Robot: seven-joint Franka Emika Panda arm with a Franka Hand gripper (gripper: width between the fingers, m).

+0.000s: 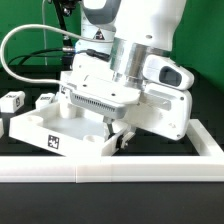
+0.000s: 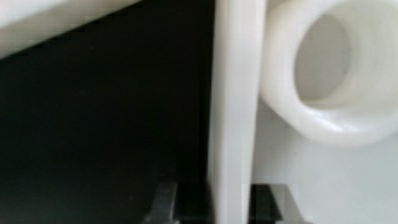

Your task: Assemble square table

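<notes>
**Arm low, grip unclear**

The arm [image 1: 105,18] drops in from the top centre of the ext. view. The white wrist [image 1: 132,58] is approx. upright, leaning slightly toward the exterior view's left. The gripper [image 2: 217,204] points down, its wide body set at a slant. In the wrist view, two dark fingertips [image 2: 169,204] stand a narrow gap apart. Can't tell whether they're pressing or loose.

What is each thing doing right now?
Tabletop: lying flat, rim up, one leg fitted that I can see.
Socket: empty.
Leg: upright, fitted in the tabletop's far corner.
Gripper: astride the tabletop's rim, one finger on each side; squeezing or not, cannot tell.
</notes>
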